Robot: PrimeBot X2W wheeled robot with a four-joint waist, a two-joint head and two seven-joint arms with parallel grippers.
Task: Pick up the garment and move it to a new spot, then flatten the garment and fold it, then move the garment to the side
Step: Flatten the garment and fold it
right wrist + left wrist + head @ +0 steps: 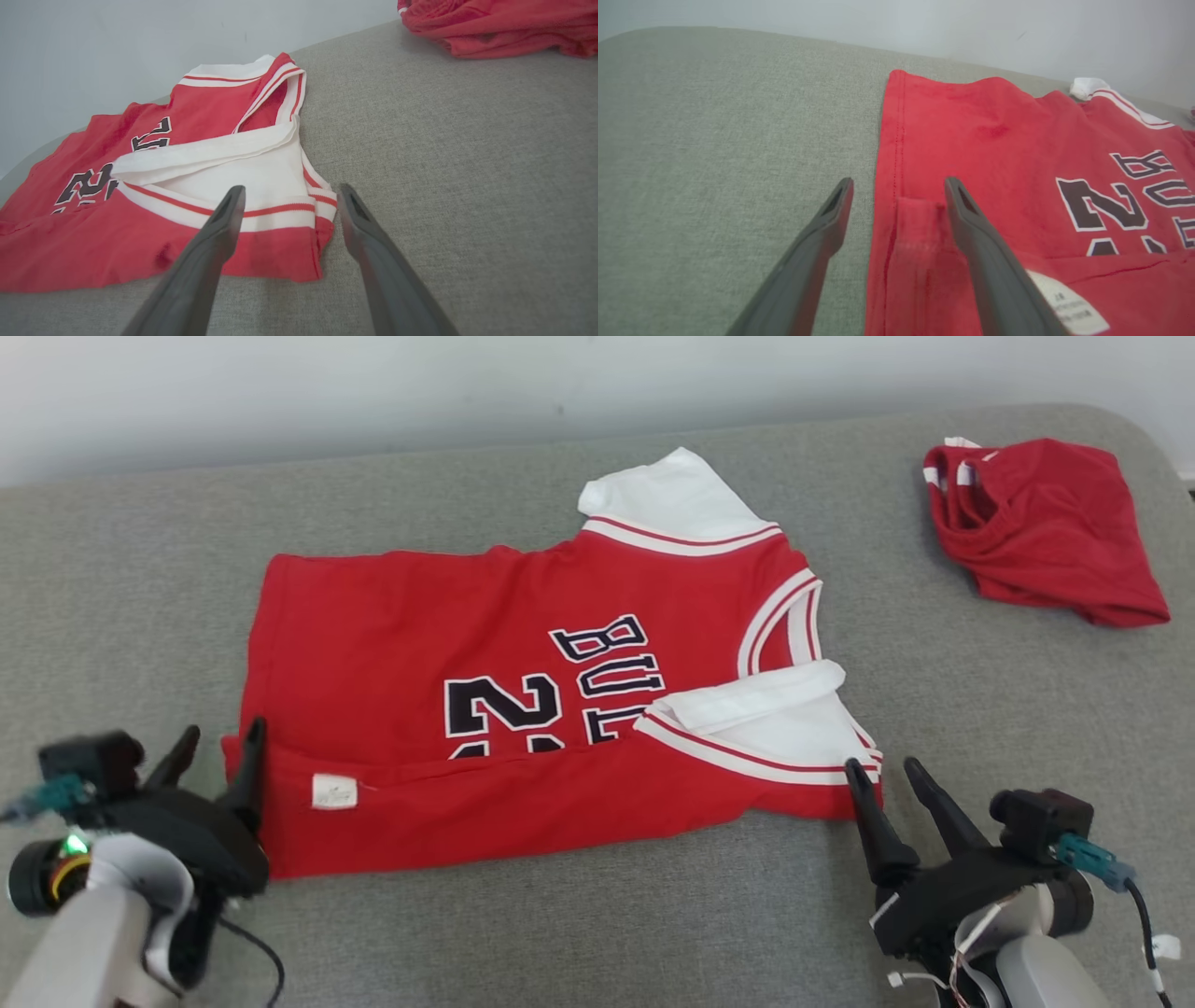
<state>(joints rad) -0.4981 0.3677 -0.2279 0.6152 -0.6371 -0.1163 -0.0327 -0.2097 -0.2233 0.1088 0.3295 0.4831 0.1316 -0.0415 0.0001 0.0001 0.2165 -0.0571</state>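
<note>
Now you are folding the jersey (392, 644). Left gripper (224, 728) and right gripper (881, 765) are both gaping, empty; be pinching both near corners evenly.

You see the right gripper (290, 189) with jaws wide apart, one finger over the red jersey (196, 107) corner, one over the grey fabric surface (444, 163). A crumpled red garment (495, 23) lies well apart, upper right.

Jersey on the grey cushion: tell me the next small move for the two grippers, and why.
Probably lower both and close on the near folded edge of the jersey: the left gripper stands open astride the hem corner, the right gripper open at the shoulder corner, neither holding cloth, and only one fold is made.
</note>
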